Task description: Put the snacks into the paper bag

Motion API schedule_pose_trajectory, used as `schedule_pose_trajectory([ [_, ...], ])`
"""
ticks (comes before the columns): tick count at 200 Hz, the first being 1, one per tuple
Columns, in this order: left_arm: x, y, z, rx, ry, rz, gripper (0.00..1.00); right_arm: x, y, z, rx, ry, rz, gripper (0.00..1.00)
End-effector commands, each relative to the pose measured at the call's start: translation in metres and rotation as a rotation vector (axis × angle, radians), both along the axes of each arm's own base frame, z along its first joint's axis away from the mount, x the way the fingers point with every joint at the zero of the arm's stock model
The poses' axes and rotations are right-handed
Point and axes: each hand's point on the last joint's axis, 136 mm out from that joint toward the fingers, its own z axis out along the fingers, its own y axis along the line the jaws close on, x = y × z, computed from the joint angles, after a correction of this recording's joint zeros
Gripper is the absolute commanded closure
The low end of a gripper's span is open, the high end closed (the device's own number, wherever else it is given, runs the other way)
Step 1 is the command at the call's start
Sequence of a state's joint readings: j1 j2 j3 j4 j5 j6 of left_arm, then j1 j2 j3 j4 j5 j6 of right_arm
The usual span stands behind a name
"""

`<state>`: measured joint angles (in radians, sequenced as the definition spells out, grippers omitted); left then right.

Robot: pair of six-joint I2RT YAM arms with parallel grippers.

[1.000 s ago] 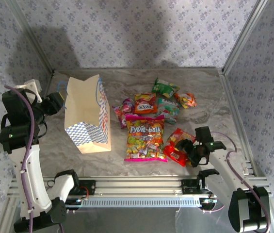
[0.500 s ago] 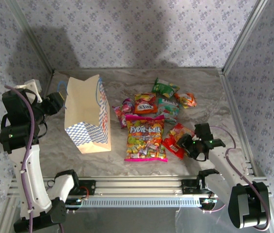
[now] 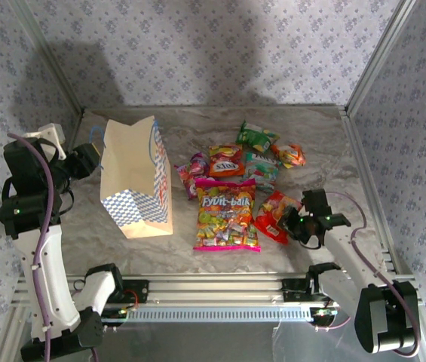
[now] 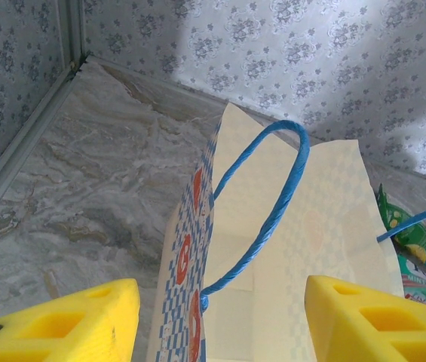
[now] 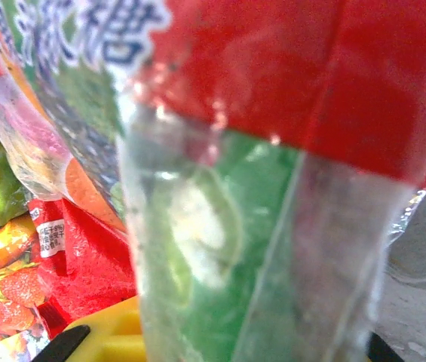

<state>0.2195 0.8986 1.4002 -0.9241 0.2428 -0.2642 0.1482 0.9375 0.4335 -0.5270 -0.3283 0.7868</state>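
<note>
Three floral walls [image 3: 197,45], marble tabletop [image 3: 197,124] — left end effector [image 4: 220,309] spread, right [image 3: 294,224] clenching red packet [image 3: 271,215].

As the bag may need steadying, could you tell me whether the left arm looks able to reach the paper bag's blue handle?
Probably yes: the left gripper, open, faces the blue handle, which arches free above the paper bag with nothing between.

paper bag [image 3: 130,162] blocks left, snacks [image 3: 226,215] crowd centre, far table [image 3: 197,124] bare

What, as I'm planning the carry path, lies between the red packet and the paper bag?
The large pink snack bag lies between them, in the top view.
</note>
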Motion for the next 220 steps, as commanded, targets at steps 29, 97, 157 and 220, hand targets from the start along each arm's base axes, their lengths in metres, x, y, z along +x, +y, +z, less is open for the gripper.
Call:
schedule_pose_trajectory([
  [29, -0.002, -0.009, 0.016, -0.020, -0.025, -0.037, 0.40, 0.004, -0.014, 0.007, -0.112, -0.020, 0.024, 1.00],
  [97, 0.015, -0.004, 0.029, 0.012, 0.005, -0.049, 0.48, 0.008, -0.015, 0.028, -0.191, -0.065, 0.074, 1.00],
  [157, 0.031, -0.014, 0.020, 0.003, 0.048, -0.102, 0.52, 0.021, -0.016, 0.069, -0.276, -0.182, 0.108, 1.00],
  [220, 0.045, -0.027, 0.010, 0.064, 0.091, -0.145, 0.53, 0.036, -0.009, 0.118, -0.378, -0.291, 0.193, 1.00],
])
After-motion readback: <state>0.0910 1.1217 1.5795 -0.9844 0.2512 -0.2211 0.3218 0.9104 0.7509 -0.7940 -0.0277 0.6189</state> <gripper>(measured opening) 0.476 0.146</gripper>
